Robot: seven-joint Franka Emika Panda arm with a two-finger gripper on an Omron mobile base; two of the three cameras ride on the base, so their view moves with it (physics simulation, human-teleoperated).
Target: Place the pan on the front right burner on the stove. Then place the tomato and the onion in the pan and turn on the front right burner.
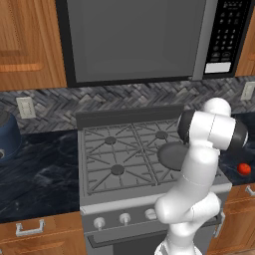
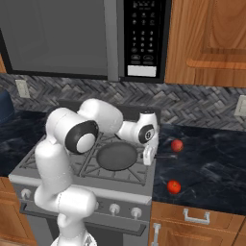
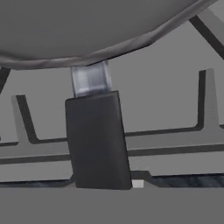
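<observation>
The dark grey pan [image 2: 116, 156] rests flat on the stove's [image 2: 72, 169] right front grate, covering the front right burner. In the left base view my arm hides part of the pan [image 1: 172, 155]. My gripper [image 2: 149, 161] points down onto the pan's thin handle [image 2: 166, 155]. The hand view looks along that dark handle [image 3: 97, 140] to the pan's rim [image 3: 109, 50], above the grate bars [image 3: 175, 148]. How the jaws stand is hidden. Two round red things lie on the right counter, one nearer [image 2: 174, 187] and one farther [image 2: 177, 145]. I cannot tell tomato from onion.
A row of silver knobs [image 2: 114, 208] lines the stove front. A microwave [image 1: 134, 40] hangs above the stove. A blue pot [image 1: 7, 135] stands on the left counter. The dark counter [image 2: 211, 168] runs right of the stove. Two red things lie there.
</observation>
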